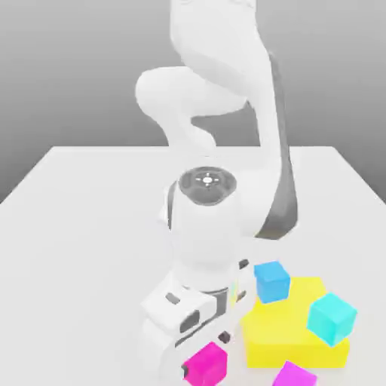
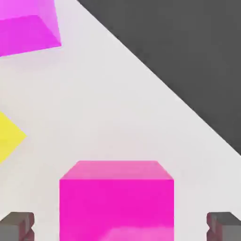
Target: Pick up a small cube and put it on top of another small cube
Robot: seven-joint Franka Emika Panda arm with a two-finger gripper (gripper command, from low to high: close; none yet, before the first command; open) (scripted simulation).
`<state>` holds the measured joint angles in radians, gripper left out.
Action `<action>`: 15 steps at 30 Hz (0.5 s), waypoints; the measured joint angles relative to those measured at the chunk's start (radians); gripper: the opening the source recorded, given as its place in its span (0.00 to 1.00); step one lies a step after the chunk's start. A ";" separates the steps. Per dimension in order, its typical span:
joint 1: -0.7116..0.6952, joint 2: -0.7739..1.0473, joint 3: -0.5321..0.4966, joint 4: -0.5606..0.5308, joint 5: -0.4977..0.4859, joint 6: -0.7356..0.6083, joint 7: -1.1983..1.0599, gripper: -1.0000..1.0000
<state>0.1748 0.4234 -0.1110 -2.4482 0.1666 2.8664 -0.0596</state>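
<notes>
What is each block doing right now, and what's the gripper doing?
hot-pink cube: on the table, between the gripper's fingers, not lifted.
gripper: open, a finger on each side of the hot-pink cube.
purplish cube: on the table.
blue cube: resting at the yellow block's edge.
teal cube: on the yellow block.

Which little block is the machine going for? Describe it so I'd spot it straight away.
Find the big flat yellow block near the front of the white table. At the exterior view's left of it, under the gripper, sits a small hot-pink cube, between the open fingers. The other pinkish cube is more purple; two more cubes are blue.
</notes>
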 joint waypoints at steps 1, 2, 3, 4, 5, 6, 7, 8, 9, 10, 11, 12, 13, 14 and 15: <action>0.000 0.000 0.000 0.000 0.000 0.000 0.000 0.00; 0.000 0.000 0.000 0.000 0.000 -0.001 0.000 0.00; 0.000 0.000 0.000 0.000 -0.001 -0.002 0.001 0.00; 0.000 0.000 0.000 0.000 -0.001 -0.002 0.001 0.00; -0.004 0.009 0.004 0.002 0.002 0.005 -0.001 0.00; 0.001 -0.004 -0.001 -0.001 -0.004 -0.005 0.003 0.00; 0.008 -0.030 -0.010 -0.006 -0.014 -0.025 0.010 0.00; 0.016 -0.061 -0.021 -0.012 -0.026 -0.050 0.019 0.00; 0.022 -0.096 -0.030 -0.019 -0.040 -0.077 0.029 0.00; 0.028 -0.131 -0.039 -0.026 -0.053 -0.105 0.040 0.00; 0.033 -0.166 -0.043 -0.036 -0.063 -0.132 0.047 0.00; 0.040 -0.199 -0.035 -0.050 -0.061 -0.153 0.046 0.00; 0.048 -0.232 -0.024 -0.066 -0.057 -0.172 0.044 0.00; 0.057 -0.265 -0.013 -0.083 -0.052 -0.190 0.041 0.00; 0.067 -0.298 -0.002 -0.101 -0.049 -0.208 0.039 0.00</action>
<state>0.2414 0.1254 -0.1130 -2.5488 0.1174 2.6585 -0.0204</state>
